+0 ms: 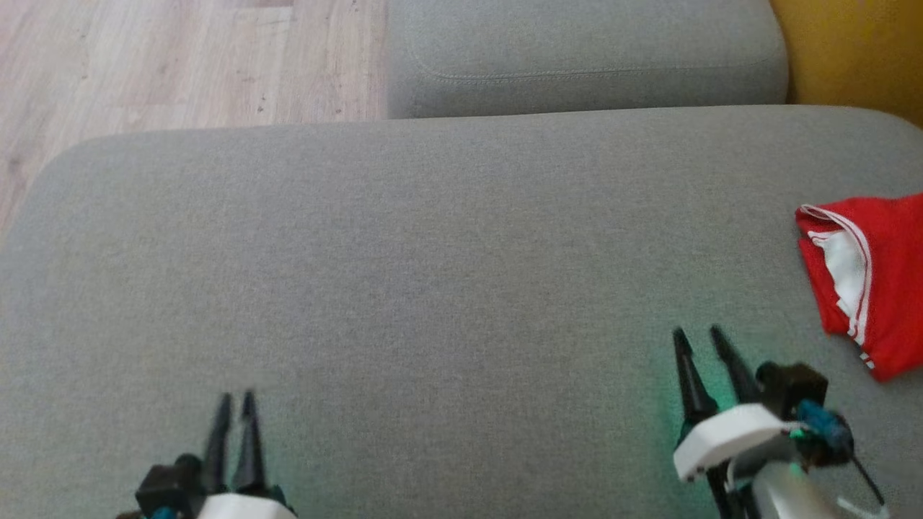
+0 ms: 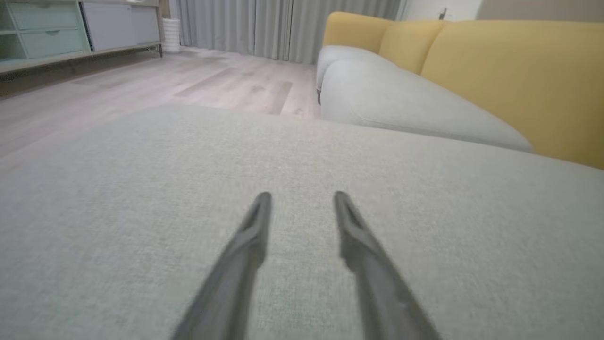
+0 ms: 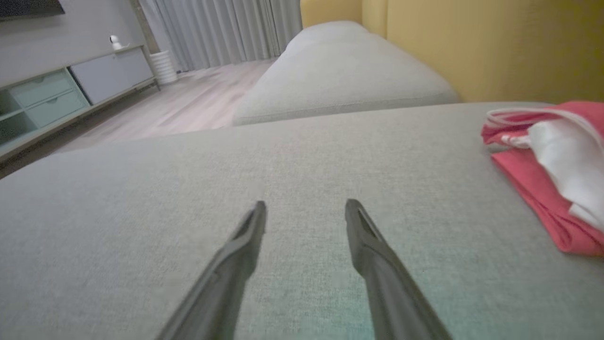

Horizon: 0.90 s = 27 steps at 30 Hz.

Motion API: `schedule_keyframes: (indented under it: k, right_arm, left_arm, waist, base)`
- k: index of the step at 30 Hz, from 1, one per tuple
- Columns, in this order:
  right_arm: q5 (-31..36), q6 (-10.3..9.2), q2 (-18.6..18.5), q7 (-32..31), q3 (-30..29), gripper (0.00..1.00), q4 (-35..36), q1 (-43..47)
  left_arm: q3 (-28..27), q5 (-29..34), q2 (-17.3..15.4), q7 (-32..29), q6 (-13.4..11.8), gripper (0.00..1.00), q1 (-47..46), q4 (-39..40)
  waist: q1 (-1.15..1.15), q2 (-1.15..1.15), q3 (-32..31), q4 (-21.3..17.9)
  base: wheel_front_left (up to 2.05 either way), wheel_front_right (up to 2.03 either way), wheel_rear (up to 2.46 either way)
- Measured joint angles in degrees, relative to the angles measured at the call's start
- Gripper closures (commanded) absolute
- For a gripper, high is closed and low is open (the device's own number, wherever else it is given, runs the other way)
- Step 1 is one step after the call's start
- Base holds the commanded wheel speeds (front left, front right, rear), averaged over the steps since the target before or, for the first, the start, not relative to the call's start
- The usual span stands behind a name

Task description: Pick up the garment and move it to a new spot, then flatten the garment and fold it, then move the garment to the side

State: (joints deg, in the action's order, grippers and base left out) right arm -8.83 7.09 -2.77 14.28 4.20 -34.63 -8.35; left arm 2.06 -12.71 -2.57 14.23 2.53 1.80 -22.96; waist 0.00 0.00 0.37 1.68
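Head view: the left gripper [image 1: 236, 404] is low at the near left and the right gripper [image 1: 698, 340] at the near right, both over the grey cushion [image 1: 433, 238]. In the wrist views each pair of fingers stands apart with nothing between them, only bare cushion. The garment [image 1: 883, 288], red with white trim, lies folded on the cushion ahead and to the right of the right gripper, apart from it. Its visible part runs far to near, and its white-lined opening faces left toward the cushion's middle. The picture's edge cuts off its right side. A yellow backrest [image 1: 851, 50] rises behind.
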Motion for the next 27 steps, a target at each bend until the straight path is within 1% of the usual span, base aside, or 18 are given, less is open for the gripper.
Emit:
schedule_keyframes:
  k: [3, 7, 27]
  right_arm:
    - [-0.31, -0.01, 0.09, -0.25, -0.03, 1.00, -2.03, 2.07]
    - [-2.09, -0.04, 0.10, -0.81, -0.32, 1.00, -2.20, 3.09]
    - [-15.45, -0.04, 0.11, -3.74, -2.04, 1.00, 1.34, 3.00]
  left_arm:
    - [-0.01, -0.16, 0.04, -0.32, 0.00, 1.00, 0.95, -2.14]
    - [-0.08, -2.15, 0.08, -1.10, 0.00, 1.00, 1.35, -2.53]
    - [-0.52, -14.84, 0.10, -4.08, 0.58, 1.00, 0.93, -0.81]
  waist:
    - [0.00, 0.00, -0.02, -0.03]
    - [0.00, 0.00, -0.03, -0.07]
    - [0.00, 0.00, -0.05, -0.34]
  base:
    - [0.00, 0.00, 0.00]
    - [0.00, 0.00, 0.00]
    - [0.00, 0.00, 0.00]
